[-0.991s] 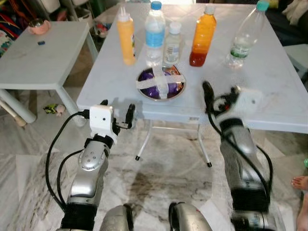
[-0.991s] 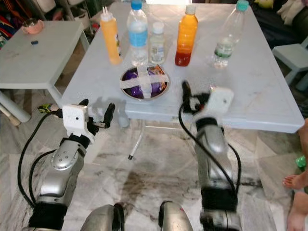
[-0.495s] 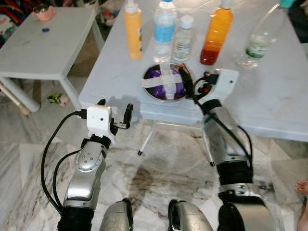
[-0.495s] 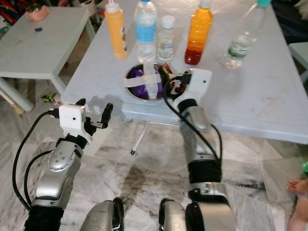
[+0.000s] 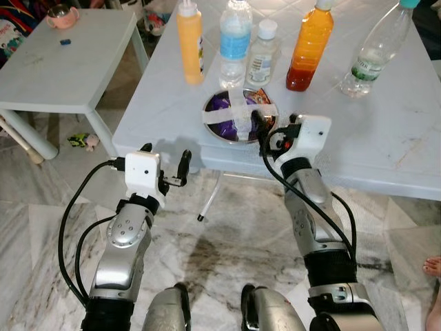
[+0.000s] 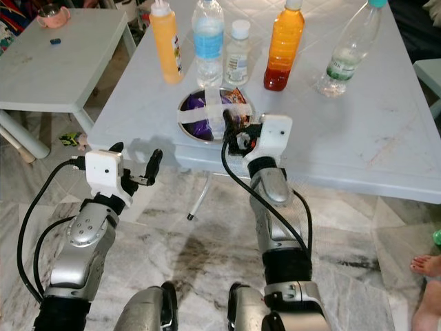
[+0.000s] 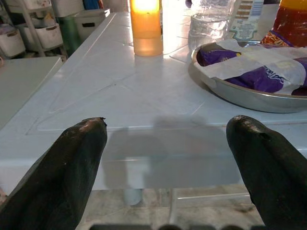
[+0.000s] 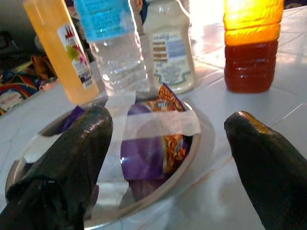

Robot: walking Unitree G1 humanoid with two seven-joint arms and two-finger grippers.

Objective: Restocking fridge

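A metal bowl point(image 5: 238, 117) of purple and orange snack packets, crossed by strips of white tape, was seen near the front edge of the white table point(image 5: 386, 138). Print on the orange packet could be made out in the right wrist view, but it was too blurred to be read.

Behind the bowl a row of bottles was set: a yellow bottle point(image 5: 190, 43) with a small fruit label, a water bottle point(image 5: 234, 43) with a blue label, a small white bottle point(image 5: 262, 55) with striped print, an orange bottle point(image 5: 309, 47) darker at its base, and a clear bottle point(image 5: 371, 52) with a green label at the far right. No brand name could be read on any of them. Their tops were partly cut off by the upper edge of the head views.

The right gripper point(image 5: 260, 125) was held over the bowl's right rim, its fingers point(image 8: 72, 158) spread wide apart with nothing between them. The left gripper point(image 5: 165, 165) was held just before the table's front edge, left of the bowl, its fingers point(image 7: 67, 172) likewise parted and empty.

A low side table point(image 5: 62, 69) with a pink cup point(image 5: 59, 15) was seen at the left.
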